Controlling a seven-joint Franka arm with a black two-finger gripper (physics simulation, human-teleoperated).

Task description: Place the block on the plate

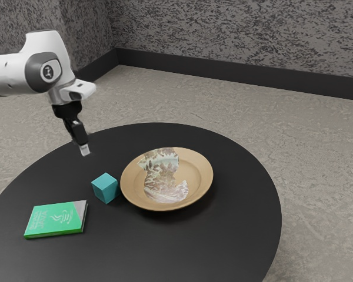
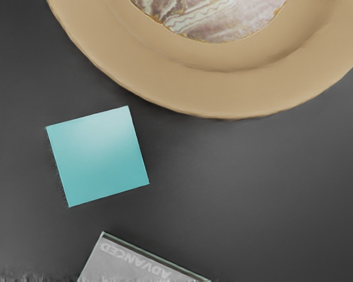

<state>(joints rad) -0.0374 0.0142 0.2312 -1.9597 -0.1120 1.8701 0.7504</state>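
My gripper (image 1: pixel 85 149) hangs in the air over the black table, to the exterior view's left of the plate and above the height of the block. A teal block (image 1: pixel 105 188) rests on the table close beside the tan plate (image 1: pixel 199 183), on the plate's side toward the exterior view's left. From the wrist camera, the block (image 2: pixel 97 156) lies flat on the tabletop, a narrow strip of table between it and the rim of the plate (image 2: pixel 223 94).
A green book (image 1: pixel 57 218) lies near the block, on the side away from the plate; its edge (image 2: pixel 135 265) is also in the wrist view. The round black table (image 1: pixel 226 235) has a curved edge beyond the plate.
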